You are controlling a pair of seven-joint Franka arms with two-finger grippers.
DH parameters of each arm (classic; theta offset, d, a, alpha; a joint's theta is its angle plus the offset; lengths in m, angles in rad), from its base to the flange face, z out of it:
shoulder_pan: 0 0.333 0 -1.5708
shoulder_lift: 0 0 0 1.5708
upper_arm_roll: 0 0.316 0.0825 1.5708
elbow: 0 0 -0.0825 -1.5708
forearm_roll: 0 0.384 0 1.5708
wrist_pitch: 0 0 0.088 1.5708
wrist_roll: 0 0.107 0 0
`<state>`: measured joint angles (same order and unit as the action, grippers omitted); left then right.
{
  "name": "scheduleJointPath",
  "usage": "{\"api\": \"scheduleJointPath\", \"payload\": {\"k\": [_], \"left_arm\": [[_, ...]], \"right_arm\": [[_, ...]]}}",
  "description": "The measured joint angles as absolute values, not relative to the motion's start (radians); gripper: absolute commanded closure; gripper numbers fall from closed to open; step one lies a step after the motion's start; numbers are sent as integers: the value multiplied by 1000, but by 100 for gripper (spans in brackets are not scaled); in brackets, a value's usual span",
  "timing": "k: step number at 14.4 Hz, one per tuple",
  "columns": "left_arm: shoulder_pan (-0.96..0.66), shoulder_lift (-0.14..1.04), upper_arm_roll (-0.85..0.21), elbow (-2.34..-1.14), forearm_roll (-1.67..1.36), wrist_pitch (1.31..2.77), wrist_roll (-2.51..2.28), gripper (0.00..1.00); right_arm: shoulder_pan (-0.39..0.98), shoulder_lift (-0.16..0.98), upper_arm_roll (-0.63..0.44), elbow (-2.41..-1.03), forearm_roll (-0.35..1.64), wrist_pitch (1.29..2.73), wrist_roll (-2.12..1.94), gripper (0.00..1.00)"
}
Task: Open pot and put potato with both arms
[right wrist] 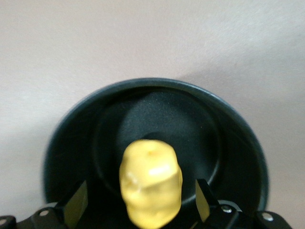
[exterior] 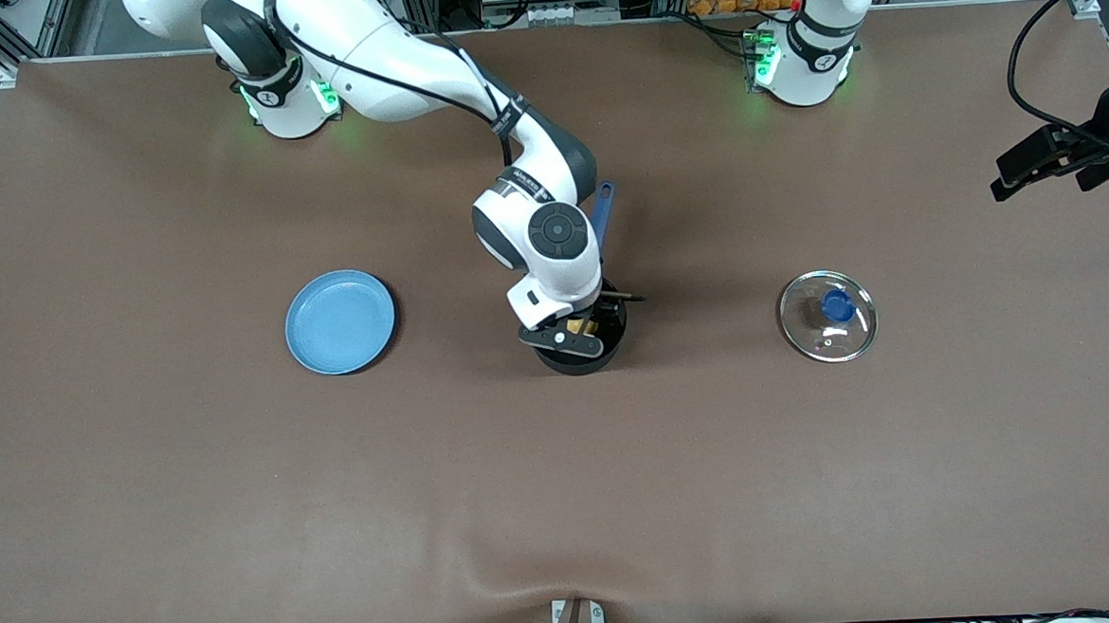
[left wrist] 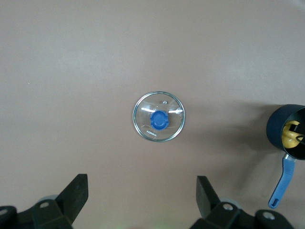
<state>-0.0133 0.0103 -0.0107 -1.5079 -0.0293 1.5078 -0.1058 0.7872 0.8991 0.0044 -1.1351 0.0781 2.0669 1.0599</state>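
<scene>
The right tool (exterior: 570, 334), fingers apart, hangs over the small black round pot (exterior: 583, 340) mid-frame; the yellow lumpy potato (right wrist: 150, 187) sits between them, inside the rim. The left tool (exterior: 1059, 163), fingers apart, waits at the frame's right edge up and to the right of the clear glass lid (exterior: 827, 315), bare brown counter (exterior: 564, 501) all around.

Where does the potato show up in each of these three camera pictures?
Front view: the potato peeks out yellow inside the pot, mid-table, under the right gripper.
Left wrist view: a yellow bit in the pot at the picture's edge.
Right wrist view: large, between the open fingers, over the pot's floor.
Shared landmark: the black pot.
</scene>
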Motion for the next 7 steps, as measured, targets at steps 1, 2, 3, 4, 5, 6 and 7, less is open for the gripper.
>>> {"api": "scheduleJointPath", "payload": {"k": [1,2,3,4,5,6,7], "left_arm": [[-13,10,-11,-1508,-29,1508,-106,0],[-13,11,-11,-1508,-29,1508,-106,0],[-13,11,-11,-1508,-29,1508,-106,0],[-13,11,-11,-1508,-29,1508,-106,0],[-13,11,-11,-1508,-29,1508,-106,0],[-13,11,-11,-1508,-29,1508,-106,0],[-13,11,-11,-1508,-29,1508,-106,0]], "right_arm": [[784,888,4,-1104,84,2028,1067,0],[781,874,4,-1077,95,1998,1070,0],[777,856,2,-1054,103,1966,1073,0],[767,834,-1,-1036,107,1932,1076,0],[750,812,-2,-1023,109,1900,1076,0],[723,789,-3,-1014,110,1866,1072,0],[686,765,-1,-1010,111,1830,1052,0]]}}
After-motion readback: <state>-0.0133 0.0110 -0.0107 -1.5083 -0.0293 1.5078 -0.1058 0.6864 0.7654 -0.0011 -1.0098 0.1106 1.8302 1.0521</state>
